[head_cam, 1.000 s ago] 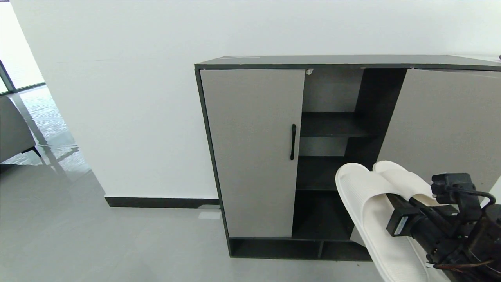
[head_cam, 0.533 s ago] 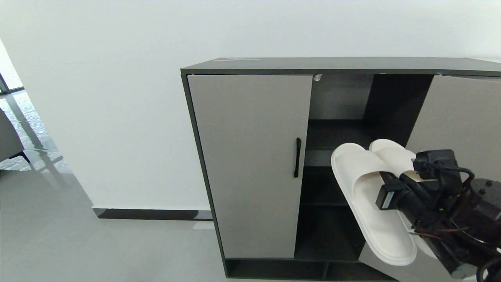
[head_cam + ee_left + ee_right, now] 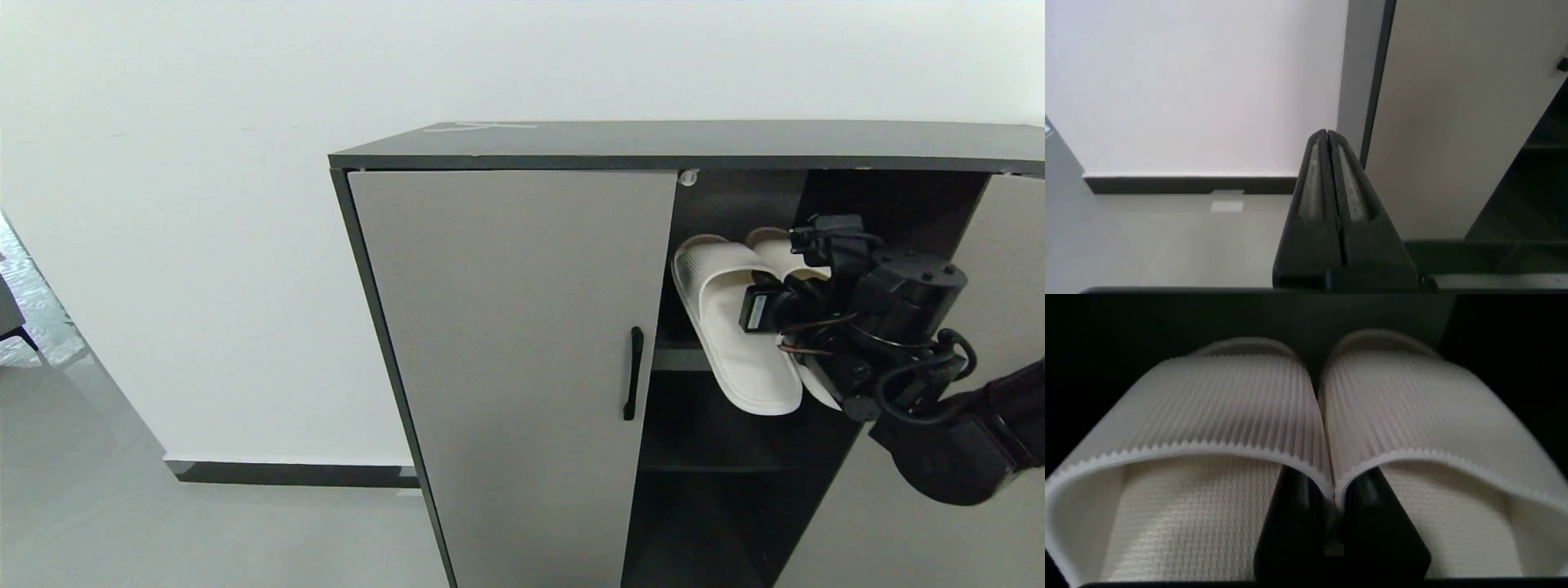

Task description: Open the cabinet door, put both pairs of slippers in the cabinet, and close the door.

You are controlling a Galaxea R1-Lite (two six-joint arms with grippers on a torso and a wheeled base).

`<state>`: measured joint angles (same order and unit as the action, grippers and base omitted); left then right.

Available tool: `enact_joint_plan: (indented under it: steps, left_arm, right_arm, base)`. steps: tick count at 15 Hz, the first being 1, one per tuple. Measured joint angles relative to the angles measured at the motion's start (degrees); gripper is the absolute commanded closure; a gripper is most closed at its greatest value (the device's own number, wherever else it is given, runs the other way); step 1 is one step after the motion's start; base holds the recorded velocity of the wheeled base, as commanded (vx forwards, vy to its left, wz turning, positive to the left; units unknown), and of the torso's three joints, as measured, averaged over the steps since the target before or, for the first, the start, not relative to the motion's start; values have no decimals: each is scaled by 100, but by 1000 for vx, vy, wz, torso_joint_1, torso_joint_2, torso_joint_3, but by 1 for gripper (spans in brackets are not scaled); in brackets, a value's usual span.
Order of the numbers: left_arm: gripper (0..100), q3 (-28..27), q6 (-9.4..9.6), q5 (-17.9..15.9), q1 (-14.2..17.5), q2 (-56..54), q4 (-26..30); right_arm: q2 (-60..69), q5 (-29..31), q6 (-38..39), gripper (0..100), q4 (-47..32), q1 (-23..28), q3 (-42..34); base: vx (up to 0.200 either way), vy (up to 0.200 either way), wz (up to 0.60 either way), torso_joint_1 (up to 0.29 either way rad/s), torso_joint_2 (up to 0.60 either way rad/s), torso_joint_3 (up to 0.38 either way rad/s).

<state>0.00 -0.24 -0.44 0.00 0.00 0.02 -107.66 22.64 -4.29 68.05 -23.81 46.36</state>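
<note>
While the left gripper (image 3: 1327, 175) hangs clenched and empty near the cabinet's (image 3: 653, 143) left edge, the right gripper (image 3: 780, 298) pinches the pair of white slippers (image 3: 735, 327) by the touching inner edges of their ribbed straps, with its dark fingers (image 3: 1294, 514) tucked beneath. The slippers sit side by side, toes up at the mouth of the top right compartment, heels tilted down across the shelf edge (image 3: 682, 355). Beside them the left door (image 3: 506, 327) is shut, and the right door (image 3: 1012, 245) stands open.
</note>
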Motion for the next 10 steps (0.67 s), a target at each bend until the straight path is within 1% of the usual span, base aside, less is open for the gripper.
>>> enact_joint_plan:
  steps: [2, 5, 8, 10]
  left_arm:
    - [100, 0, -7, 0, 0, 0, 0]
    - [100, 0, 0, 0, 0, 0, 0]
    - [100, 0, 0, 0, 0, 0, 0]
    - [100, 0, 0, 0, 0, 0, 2]
  right_arm:
    - [-201, -113, 11, 100, -436, 135, 562]
    - [-472, -288, 17, 100, -879, 339, 1128]
    - [-731, -382, 46, 100, -1369, 408, 1651]
    - [-908, -389, 205, 100, -1763, 407, 2130]
  base:
    - [0, 0, 0, 0, 0, 0]
    - [0, 0, 0, 0, 0, 0]
    - [0, 0, 0, 0, 0, 0]
    - [0, 0, 0, 0, 0, 0]
